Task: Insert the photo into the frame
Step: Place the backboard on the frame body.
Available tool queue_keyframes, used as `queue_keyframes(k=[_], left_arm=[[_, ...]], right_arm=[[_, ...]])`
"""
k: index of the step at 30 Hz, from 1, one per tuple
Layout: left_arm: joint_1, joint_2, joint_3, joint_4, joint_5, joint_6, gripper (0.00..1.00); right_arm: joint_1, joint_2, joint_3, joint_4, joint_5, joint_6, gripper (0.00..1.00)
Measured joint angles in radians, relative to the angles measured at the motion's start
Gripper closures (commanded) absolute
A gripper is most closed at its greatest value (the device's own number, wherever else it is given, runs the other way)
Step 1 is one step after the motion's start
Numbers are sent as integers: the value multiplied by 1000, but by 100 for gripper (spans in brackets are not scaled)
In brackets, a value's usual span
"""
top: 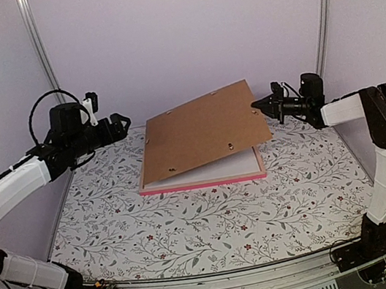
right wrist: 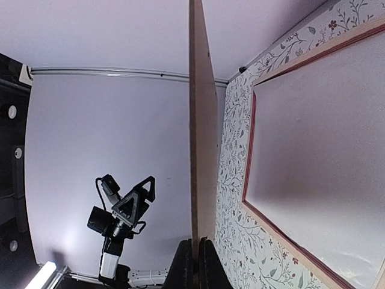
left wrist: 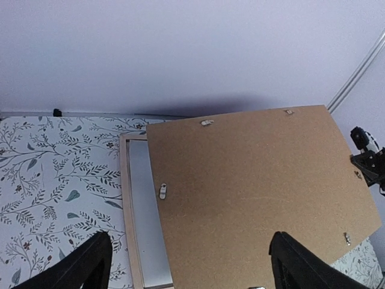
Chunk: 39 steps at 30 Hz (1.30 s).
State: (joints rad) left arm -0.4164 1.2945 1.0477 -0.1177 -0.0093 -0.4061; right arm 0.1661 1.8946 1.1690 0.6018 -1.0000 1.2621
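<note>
The thin pink frame (top: 203,183) lies flat on the table at mid-back, and its edge shows again in the wrist views (left wrist: 127,205) (right wrist: 249,156). A pale sheet fills it; the photo's dark print is not in view. A brown backing board (top: 206,131) (left wrist: 252,192) (right wrist: 201,150) hangs tilted above the frame, its right side raised. My right gripper (top: 257,106) (right wrist: 197,244) is shut on the board's right edge. Off the board's left end, my left gripper (top: 122,119) (left wrist: 189,238) hovers open, touching nothing.
A floral cloth (top: 192,226) covers the table. Lilac walls with metal posts (top: 39,44) close in the back and sides. An aluminium rail (top: 224,287) runs along the near edge between the arm bases.
</note>
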Motion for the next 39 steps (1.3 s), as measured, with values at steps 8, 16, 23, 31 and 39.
queue_keyframes(k=[8, 16, 23, 31, 39], left_arm=[[64, 75, -13, 37, 76, -96, 4], [82, 129, -27, 91, 105, -119, 4], [89, 163, -32, 124, 116, -119, 4], [92, 187, -33, 138, 133, -119, 4], [97, 205, -33, 143, 138, -119, 4]], right_arm=[[28, 78, 0, 42, 36, 28, 100], [30, 151, 5, 94, 48, 55, 100], [30, 234, 50, 119, 48, 68, 100], [30, 303, 113, 142, 48, 84, 100], [30, 348, 143, 151, 47, 84, 100]])
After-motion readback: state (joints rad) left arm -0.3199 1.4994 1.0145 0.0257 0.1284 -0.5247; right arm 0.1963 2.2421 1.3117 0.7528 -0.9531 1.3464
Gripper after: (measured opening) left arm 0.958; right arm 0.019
